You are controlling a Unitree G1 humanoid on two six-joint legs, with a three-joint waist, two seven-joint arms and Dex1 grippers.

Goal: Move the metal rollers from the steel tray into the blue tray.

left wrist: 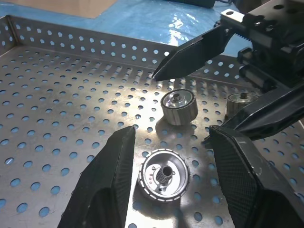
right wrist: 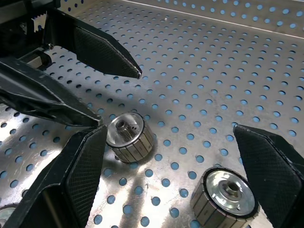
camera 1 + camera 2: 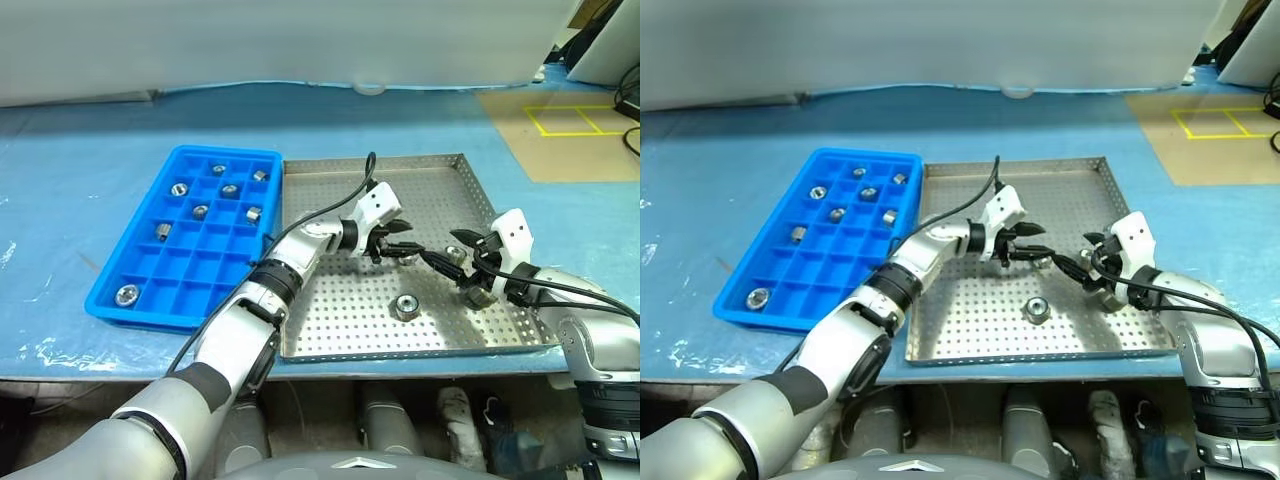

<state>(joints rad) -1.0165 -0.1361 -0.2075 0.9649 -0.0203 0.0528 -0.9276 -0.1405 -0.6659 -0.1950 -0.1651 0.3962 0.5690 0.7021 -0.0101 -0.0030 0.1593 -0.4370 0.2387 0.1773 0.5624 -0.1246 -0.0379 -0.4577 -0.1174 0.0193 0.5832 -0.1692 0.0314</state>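
The steel tray point(image 3: 330, 320) lies in the middle of the table, with the blue tray point(image 3: 228, 152) against its left side. Several metal rollers point(image 3: 200, 211) sit in the blue tray's compartments. More rollers lie on the steel tray's floor, one alone near the front point(image 3: 406, 307). My left gripper point(image 3: 398, 238) is open over the tray's middle, and a roller point(image 1: 164, 176) lies on the floor between its fingers. My right gripper point(image 3: 445, 250) faces it, wide open, its tips close to the left one's. Two rollers point(image 2: 128, 135) point(image 2: 228, 192) lie between its fingers.
A blue sheet point(image 3: 80, 180) covers the table. Brown cardboard with yellow tape point(image 3: 560, 130) lies at the far right. A black cable point(image 3: 340, 205) arcs from my left wrist over the steel tray. A white wall point(image 3: 300, 40) closes the back.
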